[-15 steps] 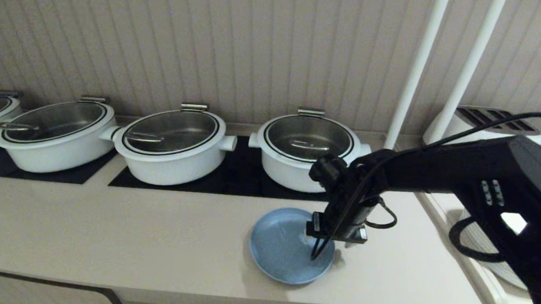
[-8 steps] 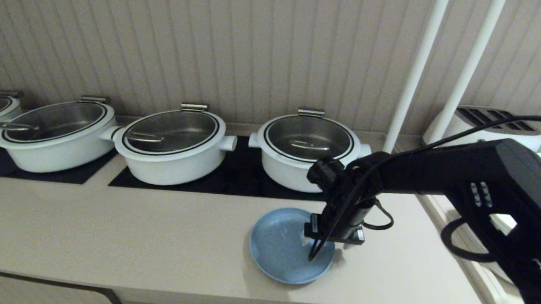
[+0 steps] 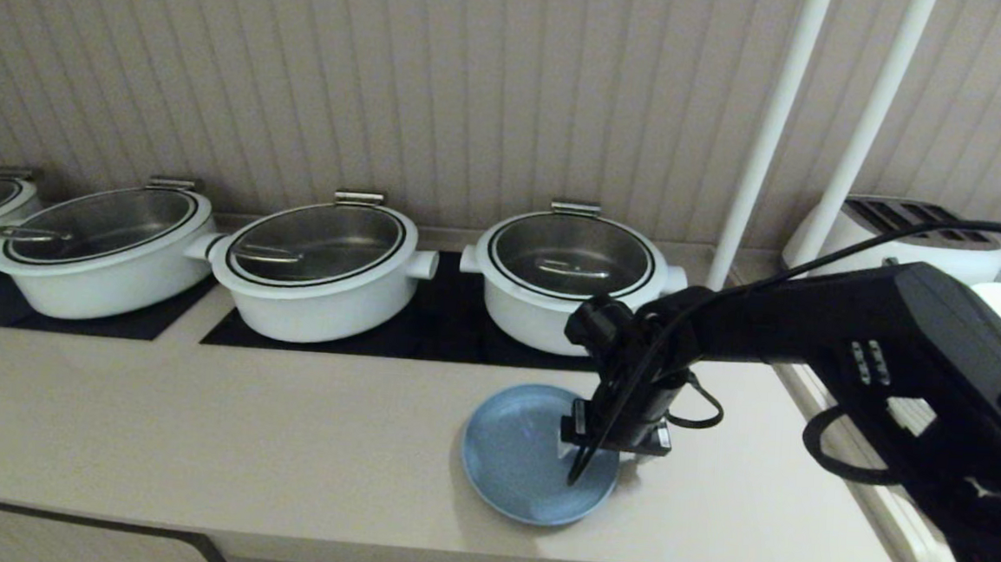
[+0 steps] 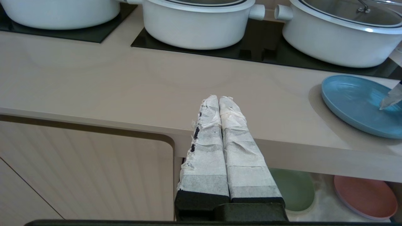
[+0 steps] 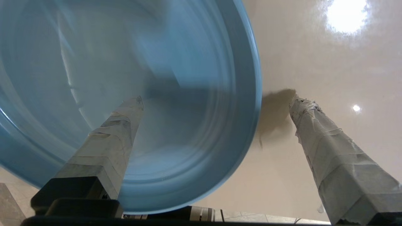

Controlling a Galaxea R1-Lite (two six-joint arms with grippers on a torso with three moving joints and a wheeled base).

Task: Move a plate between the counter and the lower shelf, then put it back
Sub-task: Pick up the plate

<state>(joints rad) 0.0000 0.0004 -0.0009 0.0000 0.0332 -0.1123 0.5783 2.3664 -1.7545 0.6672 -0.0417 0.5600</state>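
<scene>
The plate is seen lying flat on the counter, near its front edge and in front of the rightmost pot. The right claw is held over the plate's right rim, pointing down, its jaws spread wide and nothing gripped. In the right wrist view one taped finger is seen over the plate's inside, the other over bare counter outside the rim, so that the rim is straddled; whether either fingertip touches cannot be told. From this claw the pot is just behind, the toaster well off to its right and farther back, and the remaining pots off to its left along the black cooktop panels.

The left claw is held in front of the counter's edge, its taped fingers pressed together with nothing between them. From it the plate lies to the right on the counter. Below the counter and to this claw's right, a green plate and a pink plate are seen side by side on the lower shelf
</scene>
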